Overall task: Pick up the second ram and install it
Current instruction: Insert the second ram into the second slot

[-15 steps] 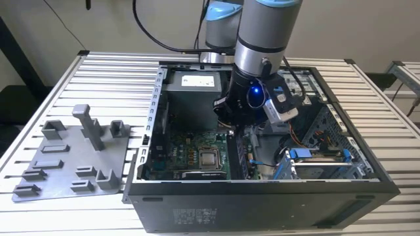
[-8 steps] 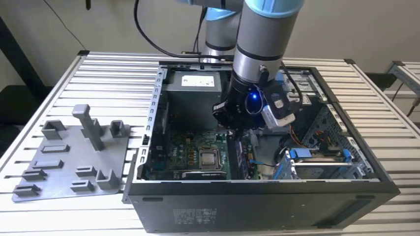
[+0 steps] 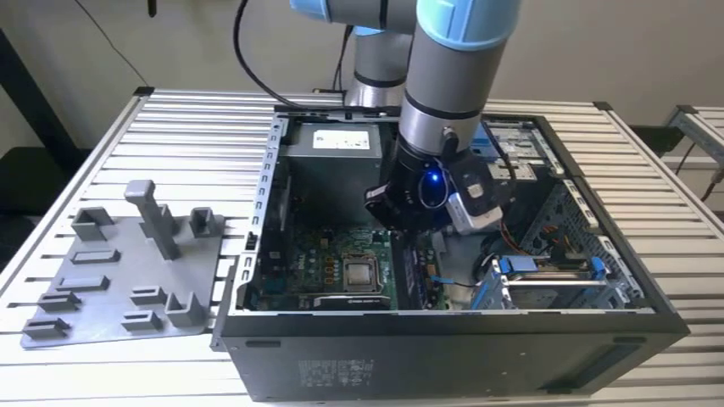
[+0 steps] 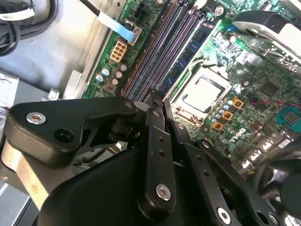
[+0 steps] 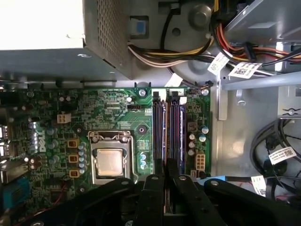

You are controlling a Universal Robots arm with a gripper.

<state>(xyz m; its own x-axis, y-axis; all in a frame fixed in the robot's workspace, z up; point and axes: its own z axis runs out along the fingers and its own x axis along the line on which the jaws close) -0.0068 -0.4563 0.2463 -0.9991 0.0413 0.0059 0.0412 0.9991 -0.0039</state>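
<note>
The gripper is matt black plastic or coated metal with shiny steel screw heads. The motherboard is glossy green board; at its 6 o'clock, the processor has a brushed metal lid. The case is dark, matt painted metal. The holder tray is dull grey plastic. The table is ribbed, satin aluminium.

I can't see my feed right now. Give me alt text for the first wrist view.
The end effector hangs low over the green motherboard inside the open computer case, its black fingers lined up with the long memory slots beside the CPU socket. A thin edge between the fingers may be the second ram, but that is unclear. Bundled cables and a power supply lie beyond the board.
</note>
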